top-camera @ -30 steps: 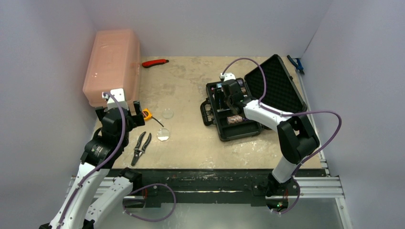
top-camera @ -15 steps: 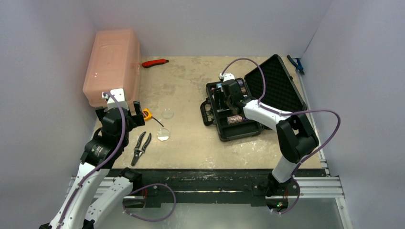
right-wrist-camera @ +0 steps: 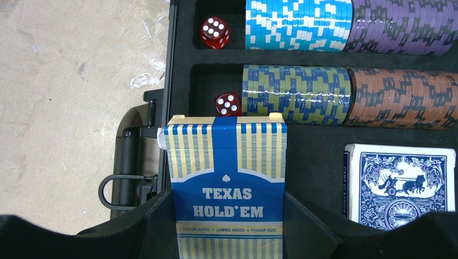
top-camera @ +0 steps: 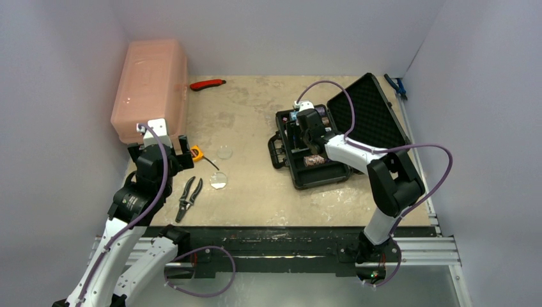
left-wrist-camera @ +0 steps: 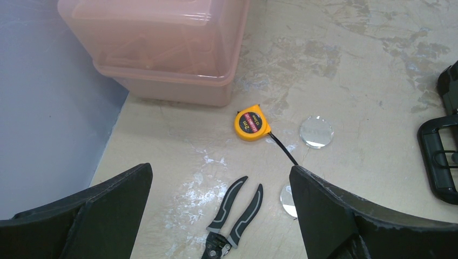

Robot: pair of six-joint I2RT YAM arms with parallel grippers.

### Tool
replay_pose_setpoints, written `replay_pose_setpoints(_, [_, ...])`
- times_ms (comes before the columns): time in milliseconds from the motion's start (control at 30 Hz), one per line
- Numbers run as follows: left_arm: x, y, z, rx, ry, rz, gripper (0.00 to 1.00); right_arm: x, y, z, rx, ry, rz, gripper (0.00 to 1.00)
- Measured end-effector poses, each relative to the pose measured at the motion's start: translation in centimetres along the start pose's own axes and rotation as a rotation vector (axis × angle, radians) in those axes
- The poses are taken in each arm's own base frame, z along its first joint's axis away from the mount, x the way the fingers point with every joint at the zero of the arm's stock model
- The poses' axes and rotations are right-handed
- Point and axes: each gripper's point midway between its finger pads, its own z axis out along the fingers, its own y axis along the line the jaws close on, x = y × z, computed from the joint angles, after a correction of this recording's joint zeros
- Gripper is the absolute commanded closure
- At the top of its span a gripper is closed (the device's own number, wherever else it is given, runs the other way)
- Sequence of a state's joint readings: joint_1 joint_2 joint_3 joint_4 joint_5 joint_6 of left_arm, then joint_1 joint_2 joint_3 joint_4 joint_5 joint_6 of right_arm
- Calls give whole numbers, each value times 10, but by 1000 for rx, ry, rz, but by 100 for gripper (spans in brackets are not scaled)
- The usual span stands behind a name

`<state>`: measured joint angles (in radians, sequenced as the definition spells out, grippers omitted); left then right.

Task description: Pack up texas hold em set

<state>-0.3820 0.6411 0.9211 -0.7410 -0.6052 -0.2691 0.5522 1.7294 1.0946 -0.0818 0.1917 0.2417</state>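
Walled table (top-camera: 255,109) seen from above.
Pale grey walls (top-camera: 287,32) fill the top and sides; the scuffed beige surface lies centre.

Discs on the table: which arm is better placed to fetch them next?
Left. The left gripper is open, empty, and hovers near both discs; the right gripper is over the case, gripping a deck.

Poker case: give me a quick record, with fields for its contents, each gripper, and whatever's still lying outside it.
case: open, lid up
inside: chip rows, two red dice, one card deck
right gripper: gripping Texas Hold'em deck over the case
left gripper: open, empty
outside: two pale discs
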Motion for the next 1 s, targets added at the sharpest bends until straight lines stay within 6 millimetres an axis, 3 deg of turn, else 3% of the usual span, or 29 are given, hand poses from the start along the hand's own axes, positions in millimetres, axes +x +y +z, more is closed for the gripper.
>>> replay_pose_setpoints(1000, [0,0,0,0,-2,-1,0,11,-6,-5,33,59,2,100])
